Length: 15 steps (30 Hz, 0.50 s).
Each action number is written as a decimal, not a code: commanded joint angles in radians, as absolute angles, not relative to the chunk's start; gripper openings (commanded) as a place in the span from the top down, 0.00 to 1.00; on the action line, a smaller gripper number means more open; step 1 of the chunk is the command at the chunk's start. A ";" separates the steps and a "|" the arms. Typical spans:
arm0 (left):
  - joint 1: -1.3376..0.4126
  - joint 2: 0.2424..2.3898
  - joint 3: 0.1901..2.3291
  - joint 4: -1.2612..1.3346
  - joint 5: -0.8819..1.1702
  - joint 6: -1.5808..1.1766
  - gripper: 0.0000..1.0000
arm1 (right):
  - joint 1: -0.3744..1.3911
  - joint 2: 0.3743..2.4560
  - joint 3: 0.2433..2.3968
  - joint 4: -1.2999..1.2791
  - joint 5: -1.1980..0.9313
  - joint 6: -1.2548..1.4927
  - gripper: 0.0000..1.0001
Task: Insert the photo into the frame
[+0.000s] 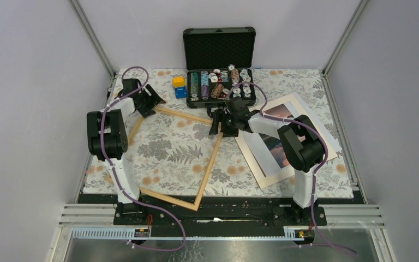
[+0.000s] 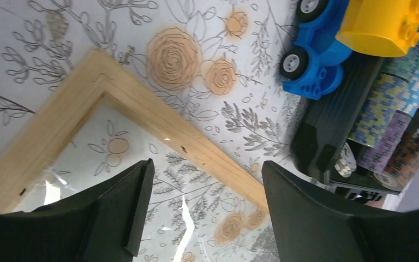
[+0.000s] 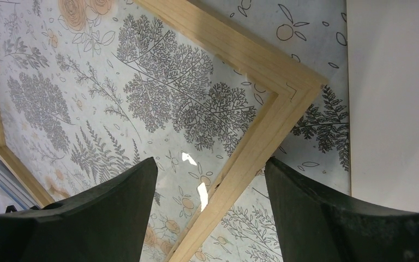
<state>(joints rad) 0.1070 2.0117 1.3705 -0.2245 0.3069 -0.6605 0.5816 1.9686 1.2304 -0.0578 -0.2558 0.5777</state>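
The frame [image 1: 210,164], thin light wood, lies flat on the floral cloth in the middle of the table. My left gripper [image 1: 153,107] is open and empty over the frame's far left corner. In the left wrist view the gripper [image 2: 207,174] has the frame's rail [image 2: 196,143] running between its fingers. My right gripper [image 1: 219,129] is open and empty over the far right corner. In the right wrist view the gripper [image 3: 210,166] straddles the rail [image 3: 251,147]. The photo [image 1: 270,148], a sunset print with a white border, lies at the right, partly under the right arm. Its border shows in the right wrist view [image 3: 393,98].
An open black case [image 1: 218,49] with poker chips stands at the back centre. A blue and yellow toy car [image 1: 180,86] sits left of it and shows in the left wrist view [image 2: 327,49]. The cell's walls close in the table on three sides.
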 commanded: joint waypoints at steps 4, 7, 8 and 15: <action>0.092 2.016 1.369 -0.119 0.389 -0.722 0.20 | 0.581 2.003 1.250 -0.059 -0.254 0.570 0.21; 0.093 2.058 1.380 -0.094 0.394 -0.739 0.20 | 0.581 2.009 1.249 -0.060 -0.254 0.570 0.21; 0.093 2.067 1.385 -0.099 0.389 -0.739 0.20 | 0.580 2.009 1.250 -0.060 -0.254 0.570 0.21; 0.097 2.073 1.360 -0.155 0.314 -0.711 0.19 | 0.580 2.022 1.259 -0.059 -0.265 0.574 0.21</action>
